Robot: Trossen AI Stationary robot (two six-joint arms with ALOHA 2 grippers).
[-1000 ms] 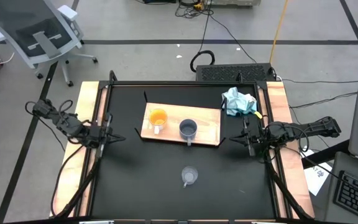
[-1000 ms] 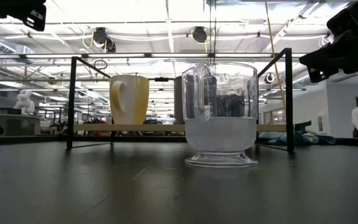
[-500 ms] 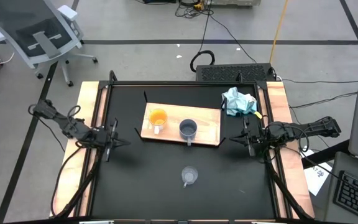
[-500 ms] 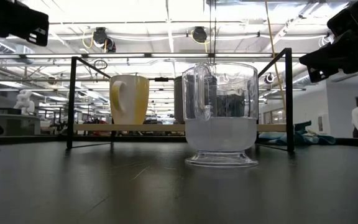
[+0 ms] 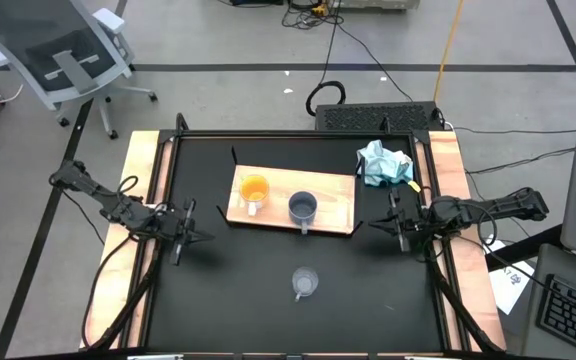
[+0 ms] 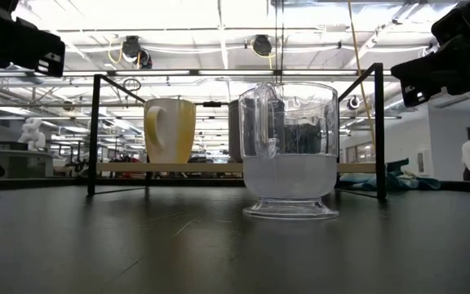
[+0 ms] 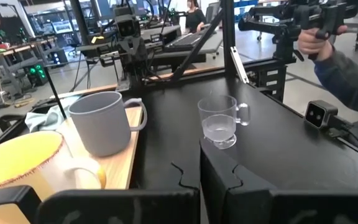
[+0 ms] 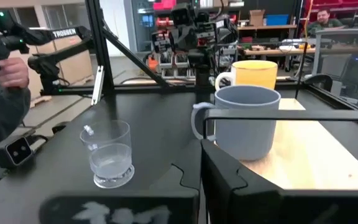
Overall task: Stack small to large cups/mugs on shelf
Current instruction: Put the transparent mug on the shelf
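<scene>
The orange mug with a white handle (image 5: pixel 254 189) and the blue-grey mug (image 5: pixel 302 208) stand upright on the light-wood board (image 5: pixel 336 205) at the table's far middle. The clear glass cup (image 5: pixel 305 283) stands upright on the black table, nearer than the board. My left gripper (image 5: pixel 203 237) is shut and empty, left of the board. My right gripper (image 5: pixel 373 224) is shut and empty, right of the board. The left wrist view shows the orange mug (image 7: pixel 23 165), the blue-grey mug (image 7: pixel 101 121) and the glass cup (image 7: pixel 219 121). The right wrist view shows the glass cup (image 8: pixel 109 152) and the blue-grey mug (image 8: pixel 244 121).
A light-blue cloth (image 5: pixel 383 163) lies at the far right corner. A black frame (image 6: pixel 95 135) rings the table. A person's hand and sleeve (image 7: pixel 328 50) hold a device beyond the near edge. Bare black table lies around the glass cup.
My left gripper has moved toward the table's right edge and a little toward the near edge, coming in over the black table toward the board. The cups have not moved.
</scene>
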